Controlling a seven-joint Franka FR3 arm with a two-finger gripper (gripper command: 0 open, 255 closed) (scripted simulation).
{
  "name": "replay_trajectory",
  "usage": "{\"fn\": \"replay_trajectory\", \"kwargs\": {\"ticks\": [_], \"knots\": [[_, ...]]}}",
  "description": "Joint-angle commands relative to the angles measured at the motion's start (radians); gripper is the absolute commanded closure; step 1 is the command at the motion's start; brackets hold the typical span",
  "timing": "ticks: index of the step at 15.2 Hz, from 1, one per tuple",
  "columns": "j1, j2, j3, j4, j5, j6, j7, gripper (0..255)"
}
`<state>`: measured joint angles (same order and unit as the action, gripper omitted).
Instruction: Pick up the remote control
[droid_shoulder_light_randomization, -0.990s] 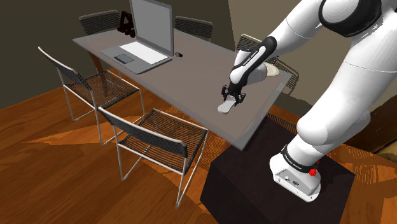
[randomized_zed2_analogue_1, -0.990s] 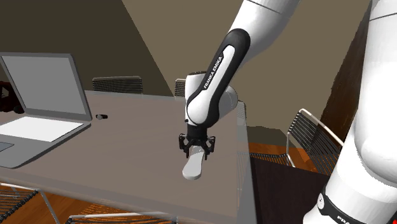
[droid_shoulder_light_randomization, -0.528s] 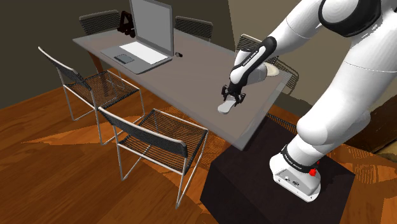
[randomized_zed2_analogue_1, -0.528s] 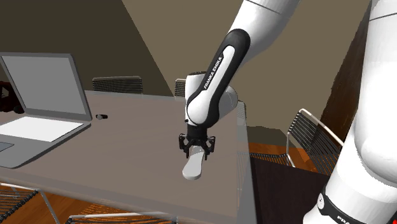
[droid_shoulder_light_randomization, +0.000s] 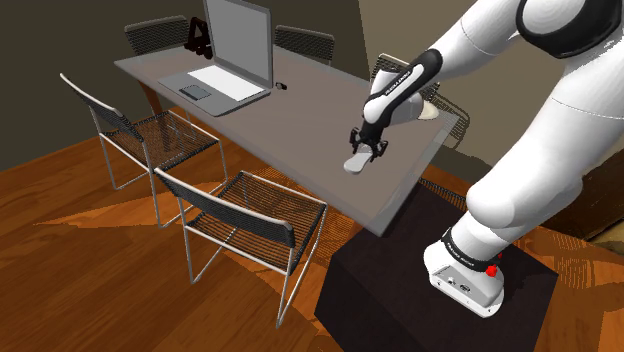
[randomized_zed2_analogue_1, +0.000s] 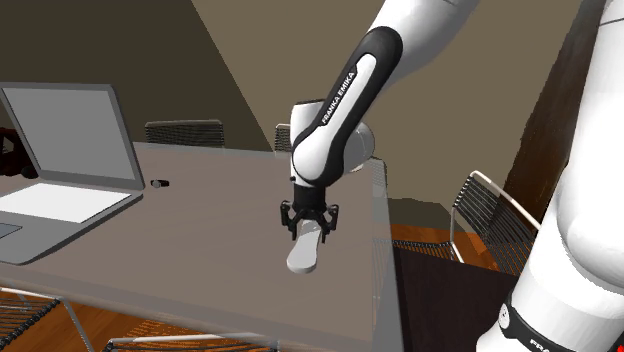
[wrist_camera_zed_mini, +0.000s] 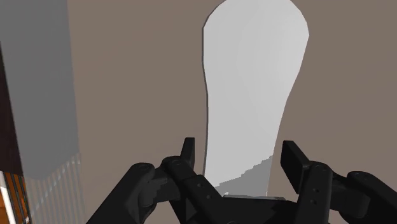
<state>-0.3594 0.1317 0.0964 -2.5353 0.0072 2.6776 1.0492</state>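
One black tool (randomized_zed2_analogue_1: 308, 231) clasps the pale remote control (randomized_zed2_analogue_1: 303, 258) over the grey table (randomized_zed2_analogue_1: 150, 250).

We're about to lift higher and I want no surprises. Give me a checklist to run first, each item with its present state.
1. Black fingers flank the narrow end of the pale grey, paddle-shaped remote control: ok.
2. Clasp holds: remote has risen slightly with them since a second ago: ok.
3. Remote fully off the grey-brown tabletop: cannot tell.
4. Grip centred on the remote: not ok; it sits at one end, so the wide end may sag.
5. Open silver laptop well away from the lift path: ok.
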Motion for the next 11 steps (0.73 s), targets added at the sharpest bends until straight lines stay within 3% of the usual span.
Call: {"fn": "replay_trajectory", "kwargs": {"ticks": [1,11], "knots": [[0.001,-0.029,0.003,-0.003,0.005,-0.026,0.000,255],[0.000,-0.137,0.005,0.009,0.021,-0.145,-0.011,255]]}}
